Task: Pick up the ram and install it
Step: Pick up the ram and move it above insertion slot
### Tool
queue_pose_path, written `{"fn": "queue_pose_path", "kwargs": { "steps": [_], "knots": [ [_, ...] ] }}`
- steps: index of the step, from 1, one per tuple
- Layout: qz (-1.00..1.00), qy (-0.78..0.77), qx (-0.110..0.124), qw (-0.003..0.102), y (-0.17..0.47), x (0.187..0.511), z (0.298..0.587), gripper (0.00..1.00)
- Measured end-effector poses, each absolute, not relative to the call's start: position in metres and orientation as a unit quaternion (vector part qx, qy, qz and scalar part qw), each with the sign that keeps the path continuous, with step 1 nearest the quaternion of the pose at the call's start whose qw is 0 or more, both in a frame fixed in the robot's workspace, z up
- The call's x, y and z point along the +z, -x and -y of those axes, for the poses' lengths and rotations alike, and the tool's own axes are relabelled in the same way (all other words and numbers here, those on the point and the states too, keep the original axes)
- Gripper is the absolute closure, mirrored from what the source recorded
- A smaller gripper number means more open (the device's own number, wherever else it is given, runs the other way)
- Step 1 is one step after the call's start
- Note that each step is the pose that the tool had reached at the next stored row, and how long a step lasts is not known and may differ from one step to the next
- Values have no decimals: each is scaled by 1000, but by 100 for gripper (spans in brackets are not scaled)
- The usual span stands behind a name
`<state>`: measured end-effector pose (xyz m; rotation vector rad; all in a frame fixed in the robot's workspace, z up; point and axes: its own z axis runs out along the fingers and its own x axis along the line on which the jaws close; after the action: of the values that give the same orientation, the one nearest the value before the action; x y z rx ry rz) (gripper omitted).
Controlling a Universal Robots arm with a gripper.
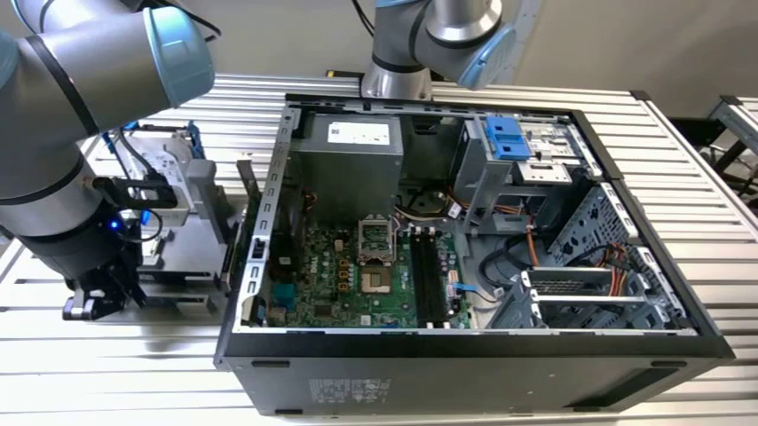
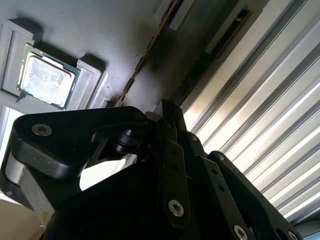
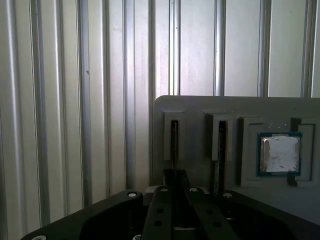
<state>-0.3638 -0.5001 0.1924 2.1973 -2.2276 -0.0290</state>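
The ram [image 3: 174,137] stands on edge in a slot of a grey parts holder [image 3: 200,107], showing as a thin brownish strip [image 2: 142,62] in the second wrist view. My gripper [image 3: 175,175] sits right over that slot, its dark fingers drawn together on the stick's near end [image 2: 167,112]. In the exterior view the gripper [image 1: 101,302] is low at the holder [image 1: 177,244], at the exterior view's left of the open computer case [image 1: 474,222]. Black memory slots [image 1: 429,275] run along the green motherboard.
A second stick [image 3: 220,145] fills the neighbouring slot, and a square silver processor [image 3: 279,154] lies in a recess beside it. A silver drive [image 1: 160,169] stands behind the holder. Everything rests on a ribbed metal table [image 3: 75,100]. A second arm's base [image 1: 409,53] is behind the case.
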Motion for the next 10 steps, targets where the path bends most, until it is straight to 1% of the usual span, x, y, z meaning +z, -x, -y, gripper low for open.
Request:
{"fn": "queue_pose_path", "kwargs": {
  "steps": [10],
  "knots": [
    [712,-702,-9,6,364,194,500,100]
  ]
}}
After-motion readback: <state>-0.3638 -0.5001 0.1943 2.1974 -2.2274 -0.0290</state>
